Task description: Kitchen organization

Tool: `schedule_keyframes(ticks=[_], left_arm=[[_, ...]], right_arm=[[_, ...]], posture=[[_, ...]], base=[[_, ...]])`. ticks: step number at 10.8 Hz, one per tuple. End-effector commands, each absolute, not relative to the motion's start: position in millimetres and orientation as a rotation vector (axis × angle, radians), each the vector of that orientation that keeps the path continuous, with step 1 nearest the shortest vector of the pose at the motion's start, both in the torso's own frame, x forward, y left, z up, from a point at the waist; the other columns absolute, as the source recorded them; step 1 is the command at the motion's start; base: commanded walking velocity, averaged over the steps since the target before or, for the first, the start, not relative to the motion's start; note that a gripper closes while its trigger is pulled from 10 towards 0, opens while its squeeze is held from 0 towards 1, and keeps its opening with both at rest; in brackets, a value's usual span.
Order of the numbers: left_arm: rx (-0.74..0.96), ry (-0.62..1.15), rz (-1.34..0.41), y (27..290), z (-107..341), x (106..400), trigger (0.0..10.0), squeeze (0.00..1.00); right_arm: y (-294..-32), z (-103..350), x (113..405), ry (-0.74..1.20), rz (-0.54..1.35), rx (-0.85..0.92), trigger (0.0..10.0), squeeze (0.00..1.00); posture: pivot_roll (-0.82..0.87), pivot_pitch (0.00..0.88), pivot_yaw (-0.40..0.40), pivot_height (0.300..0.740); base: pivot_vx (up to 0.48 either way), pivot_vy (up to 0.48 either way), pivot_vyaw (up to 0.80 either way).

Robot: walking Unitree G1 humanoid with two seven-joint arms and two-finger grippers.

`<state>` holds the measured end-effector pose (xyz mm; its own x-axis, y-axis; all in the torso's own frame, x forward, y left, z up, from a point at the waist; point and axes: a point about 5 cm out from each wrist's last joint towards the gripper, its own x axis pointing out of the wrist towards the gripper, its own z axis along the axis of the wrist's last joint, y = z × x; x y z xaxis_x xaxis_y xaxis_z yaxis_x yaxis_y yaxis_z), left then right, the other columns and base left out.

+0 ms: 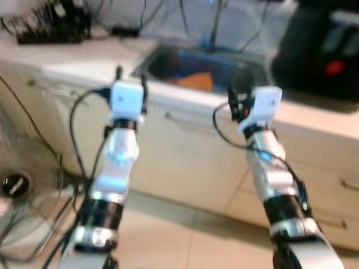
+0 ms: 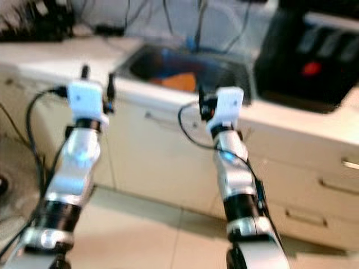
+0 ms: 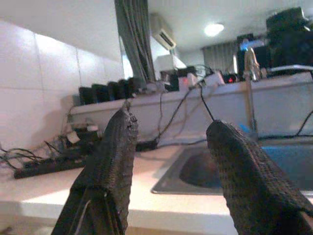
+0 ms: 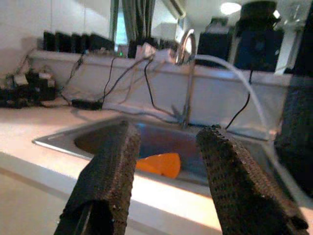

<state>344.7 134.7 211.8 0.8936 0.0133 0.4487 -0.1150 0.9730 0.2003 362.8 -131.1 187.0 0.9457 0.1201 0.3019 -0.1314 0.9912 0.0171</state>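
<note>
A steel sink (image 1: 168,59) is set into the cream counter ahead of me, with an orange object (image 1: 197,81) lying in its blue-lit basin. The orange object (image 4: 161,164) shows past my right gripper (image 4: 168,147), which is open and empty in front of the sink's near rim. My left gripper (image 3: 171,142) is also open and empty, held up over the counter edge left of the sink (image 3: 195,171). Both arms are raised toward the counter, left gripper (image 1: 130,75) and right gripper (image 1: 238,98) level with its front edge.
A tall faucet (image 4: 188,73) stands behind the sink. A black appliance (image 1: 322,47) with a red light sits on the counter at the right. Power strips and cables (image 1: 53,25) crowd the back left. Cabinet drawers (image 1: 336,196) lie below; a fan (image 1: 17,190) stands on the floor at left.
</note>
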Motion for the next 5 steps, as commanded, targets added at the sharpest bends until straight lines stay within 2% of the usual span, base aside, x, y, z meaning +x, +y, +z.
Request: schedule_keyframes(ticks=[1,2,3,5], left_arm=[[0.233,-0.449,0.042,126.1,211.3,345.6,10.0,0.0],[0.23,-0.438,0.049,127.3,209.6,346.0,10.0,0.0],[0.237,-0.425,0.051,128.4,207.6,346.3,10.0,0.0],[0.23,-0.415,0.058,130.0,206.5,346.8,10.0,0.0]], right_arm=[[-139.1,183.9,363.6,-0.287,0.104,0.049,10.0,0.0],[-138.0,182.7,363.6,-0.282,0.107,0.053,10.0,0.0],[-137.1,182.2,363.8,-0.277,0.111,0.056,10.0,0.0],[-135.9,180.6,364.4,-0.264,0.116,0.062,10.0,0.0]], posture=[[0.19,0.006,-0.062,0.74],[0.19,0.007,-0.061,0.74],[0.19,0.008,-0.061,0.74],[0.19,0.008,-0.061,0.74]], base=[[0.0,0.0,0.0],[0.0,0.0,0.0],[0.0,-0.322,0.0],[0.0,-0.336,-0.52]])
